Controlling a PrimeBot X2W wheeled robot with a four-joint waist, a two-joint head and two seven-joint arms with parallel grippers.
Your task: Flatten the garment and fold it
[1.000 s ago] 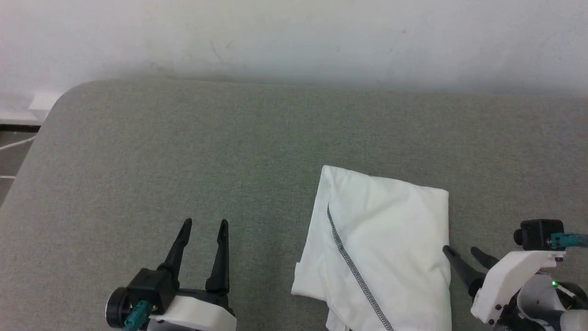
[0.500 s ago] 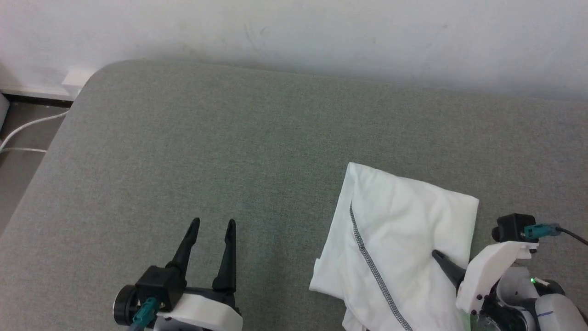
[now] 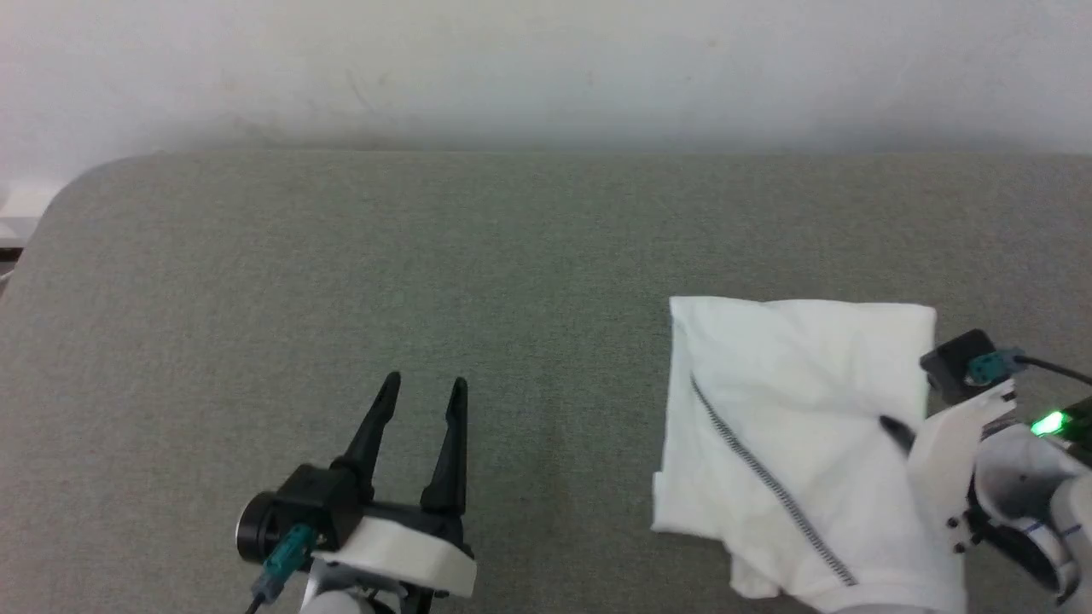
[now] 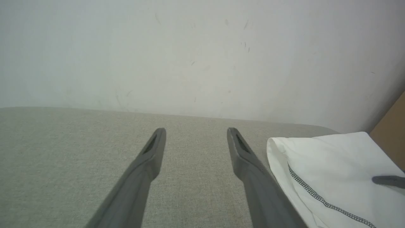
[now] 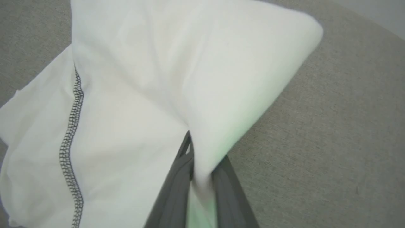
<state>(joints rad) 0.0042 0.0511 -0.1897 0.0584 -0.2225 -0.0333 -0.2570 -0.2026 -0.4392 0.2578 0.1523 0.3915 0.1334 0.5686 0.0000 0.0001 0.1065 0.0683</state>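
My right pincer [image 5: 204,171] is clamped on the garment [image 3: 793,401], which lies at the head frame's lower right; the left pincer [image 3: 426,381] stands apart, empty. I reckon a one-sided pull could drag the folded layers askew, or the thin fabric could slip free.

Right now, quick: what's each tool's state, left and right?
Left tool: open, holding nothing.
Right tool: closed, pinching a fold of the white garment.

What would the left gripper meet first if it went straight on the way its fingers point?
Probably the white wall: the open left gripper points across the grey padded surface, and the white T-shirt lies off to its right. How high it rides above the surface is unclear.
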